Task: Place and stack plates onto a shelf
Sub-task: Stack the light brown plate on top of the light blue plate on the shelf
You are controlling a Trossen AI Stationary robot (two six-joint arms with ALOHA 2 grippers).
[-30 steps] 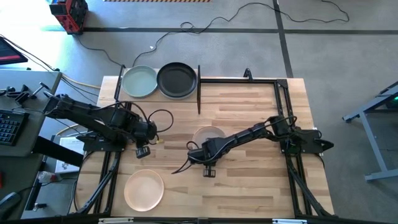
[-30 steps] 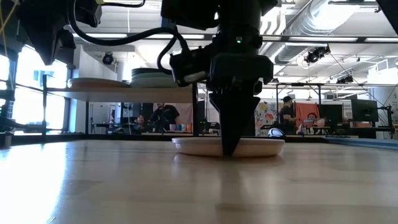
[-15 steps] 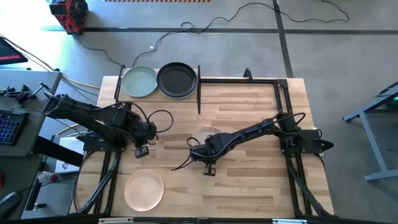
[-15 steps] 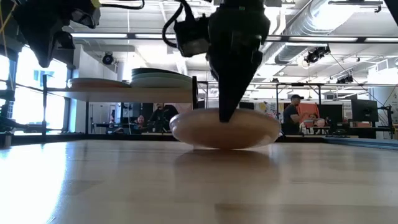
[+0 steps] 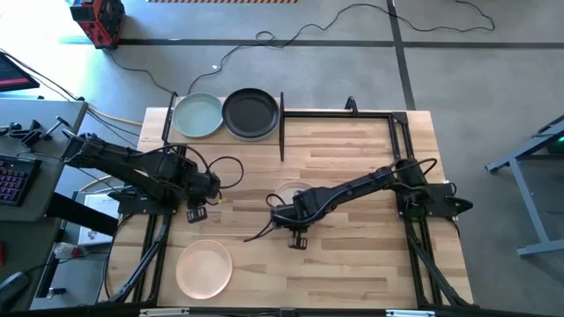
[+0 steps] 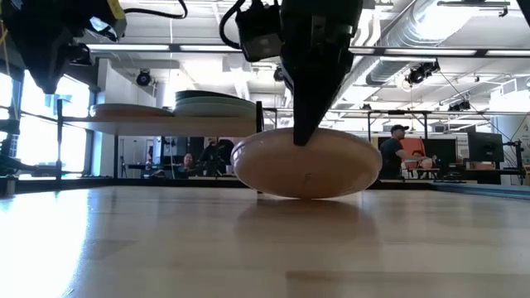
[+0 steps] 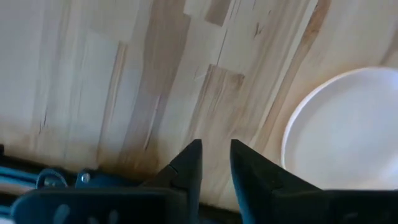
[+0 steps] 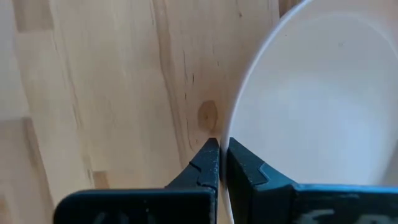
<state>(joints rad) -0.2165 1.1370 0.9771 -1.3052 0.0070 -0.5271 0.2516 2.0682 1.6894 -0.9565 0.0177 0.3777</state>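
While jaws pinch, right gripper (image 6: 305, 136) lifts plate (image 6: 308, 165).

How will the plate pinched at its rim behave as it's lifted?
Likely stiff: the plate keeps its shape while tilted, though the right gripper pinches only its rim. It may pivot or slip, since the grip is thin and far off-centre on a smooth matte edge. It is probably light: one edge hangs with no visible sag.

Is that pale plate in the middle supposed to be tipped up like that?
It does look odd: the beige round plate sits tilted, one edge raised off the wooden tabletop, because the right gripper is pinching its rim. The peach plate lies flat, and nothing looks spilled or broken.
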